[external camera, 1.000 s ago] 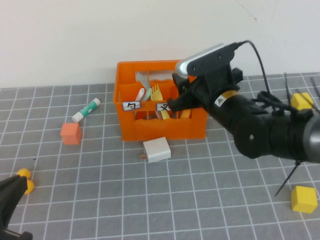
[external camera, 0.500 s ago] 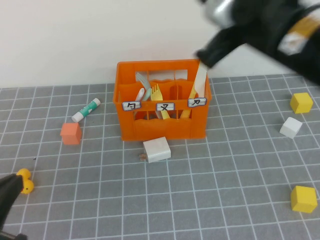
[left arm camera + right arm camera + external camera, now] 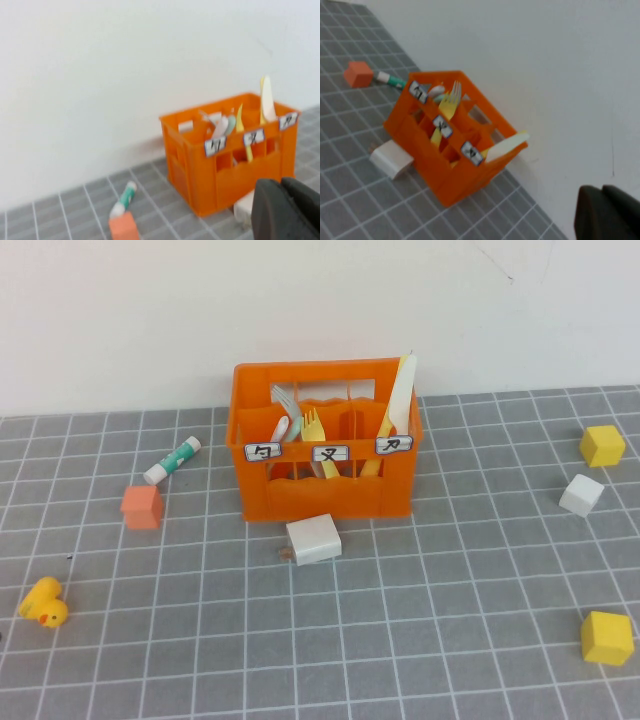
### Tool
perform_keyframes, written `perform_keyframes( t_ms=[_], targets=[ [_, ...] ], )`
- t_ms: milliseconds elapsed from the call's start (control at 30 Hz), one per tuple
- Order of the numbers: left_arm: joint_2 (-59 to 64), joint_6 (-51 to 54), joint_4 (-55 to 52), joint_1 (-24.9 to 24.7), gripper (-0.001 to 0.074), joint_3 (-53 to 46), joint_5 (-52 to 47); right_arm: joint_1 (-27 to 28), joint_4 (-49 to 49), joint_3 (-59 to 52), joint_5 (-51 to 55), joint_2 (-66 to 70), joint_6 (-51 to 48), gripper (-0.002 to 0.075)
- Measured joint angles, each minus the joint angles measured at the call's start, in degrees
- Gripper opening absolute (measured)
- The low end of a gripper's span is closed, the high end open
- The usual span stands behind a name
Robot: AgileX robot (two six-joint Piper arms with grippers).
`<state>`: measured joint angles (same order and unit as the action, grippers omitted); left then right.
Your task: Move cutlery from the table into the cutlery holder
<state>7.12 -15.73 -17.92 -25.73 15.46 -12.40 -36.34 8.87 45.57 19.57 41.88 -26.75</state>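
Observation:
The orange cutlery holder [image 3: 325, 495] stands at the back middle of the table. The pale yellow fork [image 3: 315, 430] stands in its middle compartment. The white knife [image 3: 401, 398] leans in its right compartment, next to a long yellow knife. Neither arm shows in the high view. In the left wrist view my left gripper [image 3: 281, 186] is shut and empty, held back from the holder [image 3: 235, 170]. In the right wrist view my right gripper [image 3: 601, 189] is shut and empty, well above and away from the holder [image 3: 447, 165]; the knife [image 3: 506, 146] and fork [image 3: 449, 102] show there too.
A white block [image 3: 313, 539] lies right in front of the holder. An orange cube [image 3: 142, 506] and a green-white tube [image 3: 172, 460] lie to its left, a yellow duck [image 3: 45, 602] at front left. Two yellow cubes [image 3: 602, 445] [image 3: 608, 637] and a white cube [image 3: 581, 494] lie at right.
My right arm has let go of the white knife in the right compartment, lifted away and left the high view. My left gripper tip has also withdrawn from the front left corner.

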Motion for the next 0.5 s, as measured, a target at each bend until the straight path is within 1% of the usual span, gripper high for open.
perform_keyframes(
  t_ms=[100,267,367,500],
  targets=[
    [-2.92,0.03,-0.3,0.0,0.0,-1.17,1.03,0.0,0.0,-9.98,0.37,-10.31,0.44,-0.0001],
    [-3.38,0.12,-1.18,0.0,0.0,-1.41,1.4,0.0,0.0,-21.87,3.37,-23.83,2.47,-0.0001],
    [-3.38,0.16,-3.39,0.0,0.0,-2.43,1.72,0.0,-0.1,-27.03,5.49,-30.58,2.89,-0.0001],
    [-3.38,0.16,-5.63,0.0,0.0,-4.21,3.63,0.0,-2.38,-30.26,6.3,-35.67,3.01,-0.0001]
  ],
)
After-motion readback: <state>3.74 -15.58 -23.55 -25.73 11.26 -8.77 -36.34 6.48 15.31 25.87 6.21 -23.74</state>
